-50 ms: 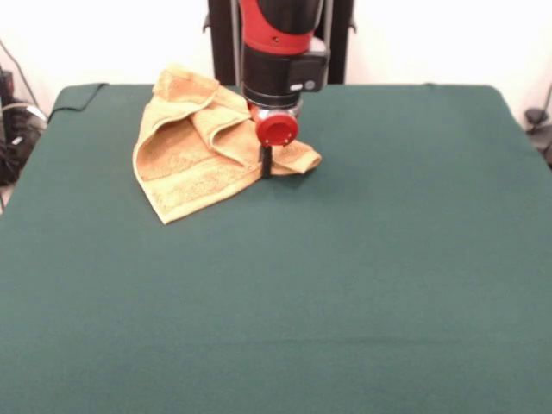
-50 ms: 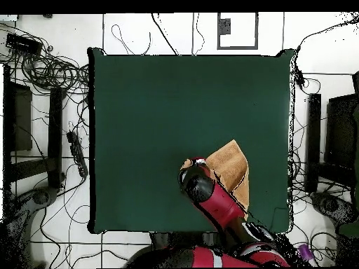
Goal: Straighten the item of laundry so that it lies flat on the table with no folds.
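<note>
The item of laundry (image 1: 185, 151) is an orange-tan towel lying crumpled and folded over itself at the far left of the green table (image 1: 362, 276). One pointed corner reaches toward the table's middle. My gripper (image 1: 266, 166) is down at that corner, touching or just above the cloth, with the red and black arm standing over it. In the overhead view the towel (image 2: 233, 162) shows near the table's (image 2: 175, 105) lower right, partly hidden under the arm, and the gripper (image 2: 191, 168) is at its left edge.
Cables and dark stands (image 2: 52, 126) lie on the floor around the table. Wide green cloth extends away from the towel on the front and right in the front view.
</note>
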You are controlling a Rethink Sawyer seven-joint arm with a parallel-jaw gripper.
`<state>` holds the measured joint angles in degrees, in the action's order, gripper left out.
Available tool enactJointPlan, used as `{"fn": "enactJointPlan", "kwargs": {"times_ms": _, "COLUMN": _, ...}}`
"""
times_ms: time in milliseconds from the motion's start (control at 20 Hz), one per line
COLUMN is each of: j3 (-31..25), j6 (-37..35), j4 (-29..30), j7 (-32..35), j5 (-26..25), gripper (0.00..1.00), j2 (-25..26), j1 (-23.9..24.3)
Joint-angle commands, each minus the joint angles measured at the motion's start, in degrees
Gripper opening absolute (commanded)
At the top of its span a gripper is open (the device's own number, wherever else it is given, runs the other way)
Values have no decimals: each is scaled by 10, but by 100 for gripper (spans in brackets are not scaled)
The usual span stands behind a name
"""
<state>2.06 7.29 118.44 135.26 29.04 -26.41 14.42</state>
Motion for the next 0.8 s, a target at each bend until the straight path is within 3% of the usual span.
{"fn": "enactJointPlan", "kwargs": {"times_ms": 50, "j3": -113, "j6": 16, "j4": -117, "j7": 149, "j5": 69, "gripper": 0, "j2": 85, "j1": -25}}
{"fn": "enactJointPlan", "kwargs": {"times_ms": 350, "j3": -103, "j6": -4, "j4": -122, "j7": 141, "j5": 85, "gripper": 0, "j2": 82, "j1": -37}}
{"fn": "enactJointPlan", "kwargs": {"times_ms": 600, "j3": -80, "j6": -62, "j4": -103, "j7": 120, "j5": 89, "gripper": 0, "j2": 48, "j1": -48}}
{"fn": "enactJointPlan", "kwargs": {"times_ms": 800, "j3": -87, "j6": -56, "j4": -99, "j7": 115, "j5": 84, "gripper": 0, "j2": 46, "j1": -41}}
